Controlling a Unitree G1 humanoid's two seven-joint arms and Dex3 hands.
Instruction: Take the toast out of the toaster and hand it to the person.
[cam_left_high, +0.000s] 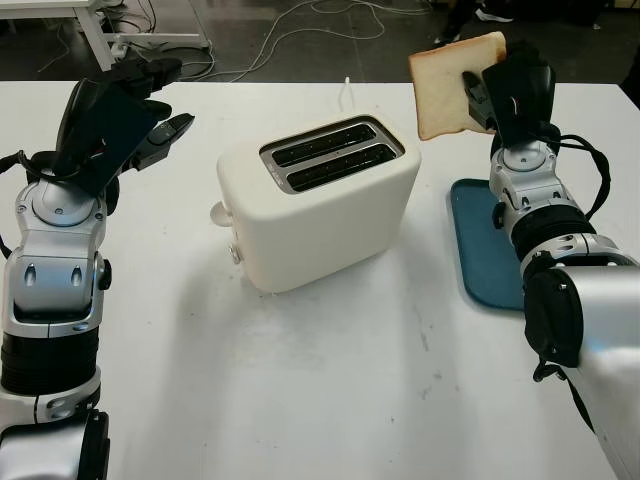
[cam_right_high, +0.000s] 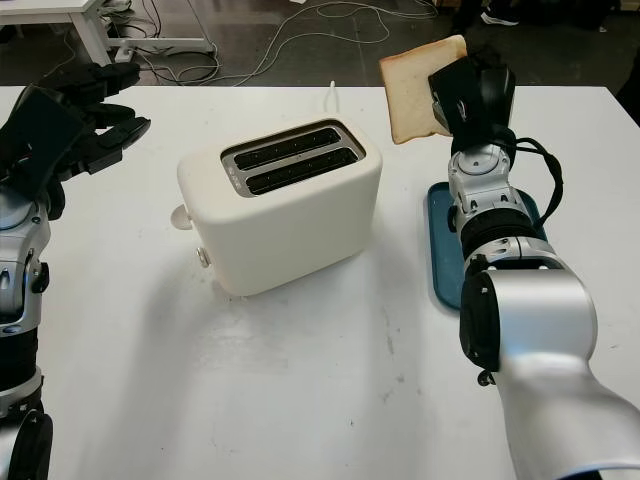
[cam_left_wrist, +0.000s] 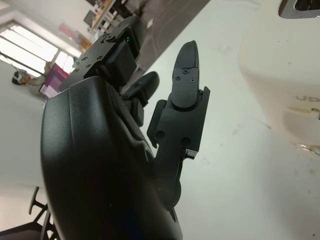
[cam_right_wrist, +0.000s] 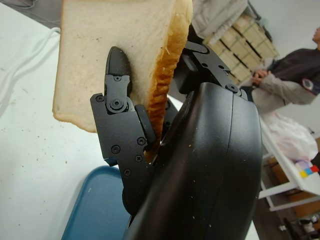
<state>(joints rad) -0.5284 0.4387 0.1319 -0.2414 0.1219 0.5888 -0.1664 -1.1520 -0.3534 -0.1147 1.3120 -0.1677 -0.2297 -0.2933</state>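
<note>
— Right black three-finger hand?
— Raised at about one o'clock from table centre, clamped on a pale square slice of toast with a browned crust; one finger pressed flat against the bread's white face, crust edge wedged against the palm shell. Slice held upright, a little tilted, well above the tabletop and clear of the slots.

— Below that hand?
— A dark teal flat plastic tray at three o'clock, partly covered by the silver forearm.

— Centre of the table?
— A cream, rounded two-slot plastic toaster, turned at a slant on the white tabletop, both slots dark, a small knob on its nine o'clock side.

— Left black three-finger hand?
— Up at ten o'clock, open, gripping nothing, well apart from the toaster.

— Beyond the table?
— At twelve o'clock, dark floor with grey cables. In the right wrist view, a person in a dark top with a light sleeve standing off to the right, beyond the black hand.
</note>
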